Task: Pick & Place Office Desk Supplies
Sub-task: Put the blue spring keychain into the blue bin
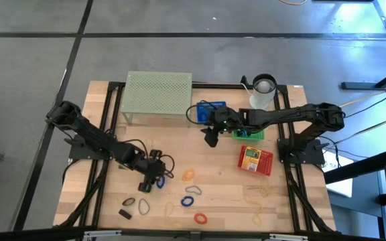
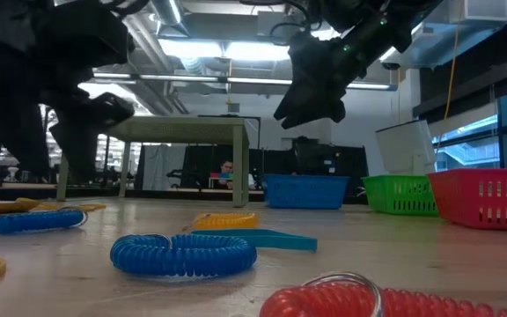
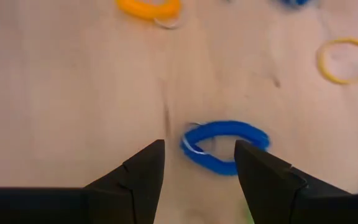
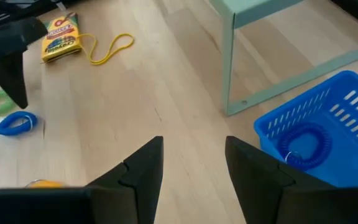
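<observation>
My left gripper (image 1: 154, 182) is open and low over the table's near-left part. In the left wrist view its fingers (image 3: 143, 171) stand on either side of a blue coiled loop (image 3: 224, 146) that lies flat on the wood. My right gripper (image 1: 211, 138) is open and raised above the table, just near of the blue basket (image 4: 319, 140). That basket holds a blue coil (image 4: 303, 151). Orange (image 1: 189, 175), blue (image 1: 191, 195) and red (image 1: 200, 217) coils, yellow bands (image 1: 254, 195) and a black clip (image 1: 124, 214) lie loose on the near part of the table. A yellow-green card box (image 4: 61, 36) lies flat.
The pale green mesh stand (image 1: 158, 97) stands on the table's far part, its leg (image 4: 229, 59) close to my right gripper. A white lamp (image 1: 263, 90), a green basket (image 1: 248, 134) and a red basket (image 1: 255, 161) stand on the right. Bare wood lies between the arms.
</observation>
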Motion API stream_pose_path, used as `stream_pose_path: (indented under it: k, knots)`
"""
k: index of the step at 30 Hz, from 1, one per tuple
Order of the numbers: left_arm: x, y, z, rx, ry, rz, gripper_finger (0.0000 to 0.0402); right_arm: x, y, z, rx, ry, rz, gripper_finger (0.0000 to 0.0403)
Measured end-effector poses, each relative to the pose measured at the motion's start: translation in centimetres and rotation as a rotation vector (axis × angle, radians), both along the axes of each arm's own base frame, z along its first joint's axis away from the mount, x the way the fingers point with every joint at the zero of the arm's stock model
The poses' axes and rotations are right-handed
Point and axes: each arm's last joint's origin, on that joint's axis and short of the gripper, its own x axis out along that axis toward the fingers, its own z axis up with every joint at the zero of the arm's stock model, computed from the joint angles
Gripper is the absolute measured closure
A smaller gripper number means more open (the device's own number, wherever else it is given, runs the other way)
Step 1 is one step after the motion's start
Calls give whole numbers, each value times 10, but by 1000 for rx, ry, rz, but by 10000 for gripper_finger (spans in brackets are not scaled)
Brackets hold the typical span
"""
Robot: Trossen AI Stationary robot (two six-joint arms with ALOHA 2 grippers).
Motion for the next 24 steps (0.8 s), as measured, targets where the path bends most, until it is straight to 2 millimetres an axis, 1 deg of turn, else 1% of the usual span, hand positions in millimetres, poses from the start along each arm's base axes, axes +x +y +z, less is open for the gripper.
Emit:
stream_pose_path:
  k: [4, 11, 16, 18, 20, 24]
  knots:
    - [0, -4, -6, 54, -8, 47, 212, 0, 3, 0, 0, 0, 8, 230]
    - [4, -8, -31, 37, 100, 44, 212, 0, 4, 0, -1, 1, 13, 230]
    - [6, -9, -40, 84, 128, 40, 215, 0, 4, 0, -17, 2, -5, 230]
    - [6, -9, -41, 96, 124, 20, 225, 0, 3, 0, -21, 2, -10, 230]
    - [6, -9, -40, 109, 116, -4, 244, 0, 3, 0, -23, 2, -13, 230]
    - [9, -11, -39, 105, 80, -54, 304, 0, 3, 0, -23, 2, -13, 230]
